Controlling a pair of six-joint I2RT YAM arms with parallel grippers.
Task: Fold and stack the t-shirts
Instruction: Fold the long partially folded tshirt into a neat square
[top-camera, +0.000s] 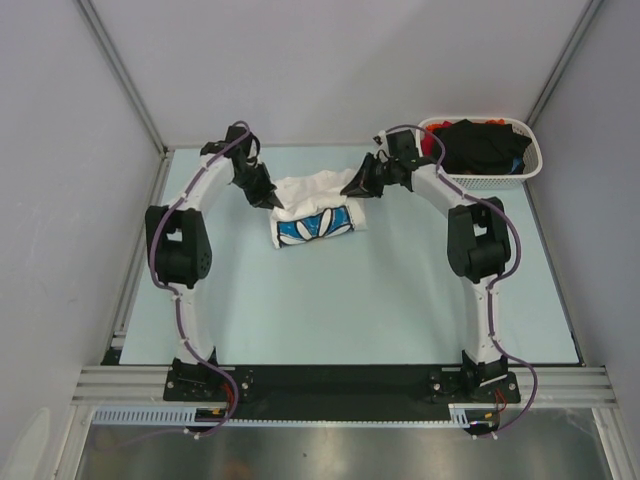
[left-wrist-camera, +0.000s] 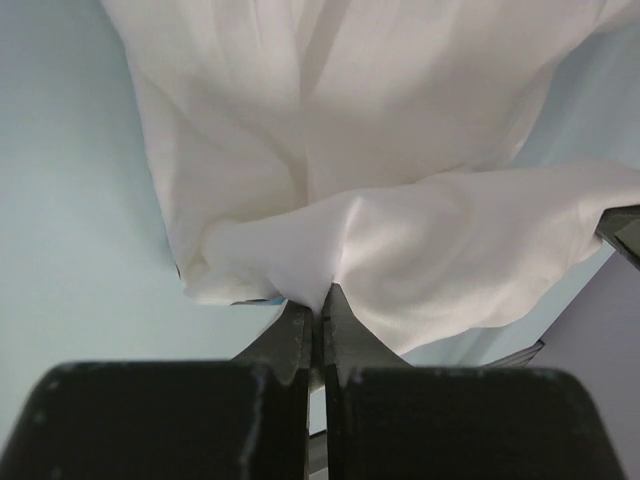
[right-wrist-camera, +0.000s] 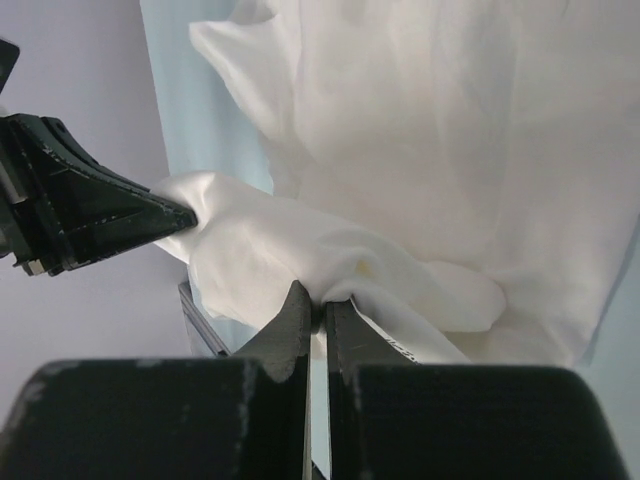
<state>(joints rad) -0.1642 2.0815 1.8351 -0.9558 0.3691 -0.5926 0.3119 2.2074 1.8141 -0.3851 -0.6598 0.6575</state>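
Evidently for a fold, left gripper and right gripper each clamp the shirt's far side, near the far edge of the tabletop.

L claw, R claw pinched shut; arms arched fwd.

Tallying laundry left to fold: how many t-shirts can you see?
3: white t-shirt on the table; black t-shirt and red t-shirt in the basket, far right. More may lie hidden underneath.
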